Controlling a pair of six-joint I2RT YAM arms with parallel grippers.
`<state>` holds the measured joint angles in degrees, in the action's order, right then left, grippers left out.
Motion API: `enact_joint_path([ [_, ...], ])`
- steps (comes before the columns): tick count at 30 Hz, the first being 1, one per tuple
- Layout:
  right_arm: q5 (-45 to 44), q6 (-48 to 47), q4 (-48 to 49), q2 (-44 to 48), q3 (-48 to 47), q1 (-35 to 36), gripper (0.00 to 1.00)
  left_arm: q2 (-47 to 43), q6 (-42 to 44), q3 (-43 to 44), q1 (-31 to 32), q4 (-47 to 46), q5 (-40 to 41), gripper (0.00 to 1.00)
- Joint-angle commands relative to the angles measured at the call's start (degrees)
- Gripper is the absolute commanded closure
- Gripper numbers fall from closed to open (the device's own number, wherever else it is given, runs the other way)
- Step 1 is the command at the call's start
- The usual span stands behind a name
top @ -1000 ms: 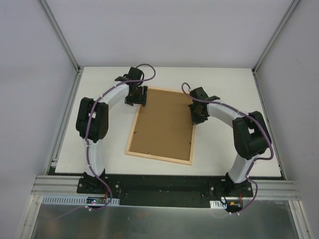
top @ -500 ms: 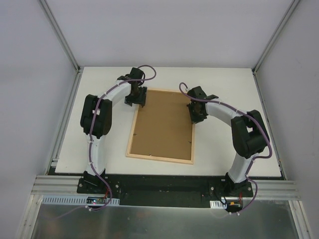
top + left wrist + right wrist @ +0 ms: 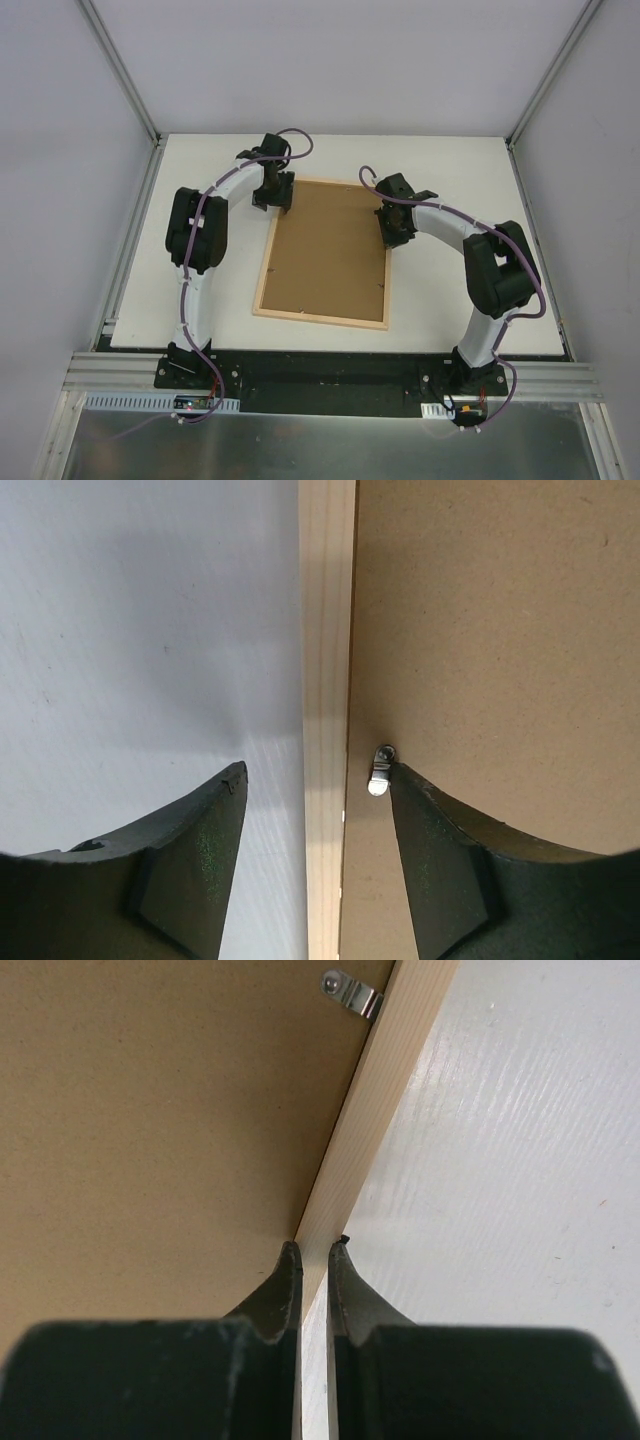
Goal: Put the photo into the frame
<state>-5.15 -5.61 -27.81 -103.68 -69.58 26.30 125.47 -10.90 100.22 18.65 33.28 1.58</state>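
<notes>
**Backing Clip Stage: Frame Face-Down**

**Top external view.** The frame (image 3: 320, 317) lies face-down near the centre of the white table (image 3: 450, 170). The brown backing board (image 3: 328, 250) fills its opening. The photo is not visible in any view; it is judged to lie beneath the board. The left gripper (image 3: 272, 197) stands at the frame's 11 o'clock corner. The right gripper (image 3: 392, 232) stands on the 2 o'clock edge. Plain pale walls with metal corner posts close in the table.

**Left wrist view.** The jaws are spread and straddle the light wood strip, holding nothing. The finger at 4 o'clock touches a small metal clip (image 3: 381, 770) at the board's edge.

**Right wrist view.** The jaws are closed on the wood strip, with one tip on each side of it. A second clip (image 3: 352, 994) sits at 12 o'clock.

**Step in hand (judgement).** The board is being secured. The next move calls for a sideways push on the clip tab while the right arm steadies the frame against sliding on the smooth painted surface.
</notes>
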Motion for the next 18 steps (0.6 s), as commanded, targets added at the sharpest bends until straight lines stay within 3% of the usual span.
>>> enact_joint_path([
  [1,0.40,-3.71,-2.95,0.14,-0.47,0.76,1.00,0.92,0.17,2.08,-0.37,0.82,-1.15,0.42],
  [6,0.40,-3.53,-2.86,0.06,-0.47,0.76,1.00,1.01,-0.35,1.47,-0.37,0.82,0.78,0.47],
  [18,0.14,-3.45,-2.95,-0.12,-0.64,0.68,1.00,-0.14,-0.18,-1.96,-1.16,0.82,4.74,0.84],
])
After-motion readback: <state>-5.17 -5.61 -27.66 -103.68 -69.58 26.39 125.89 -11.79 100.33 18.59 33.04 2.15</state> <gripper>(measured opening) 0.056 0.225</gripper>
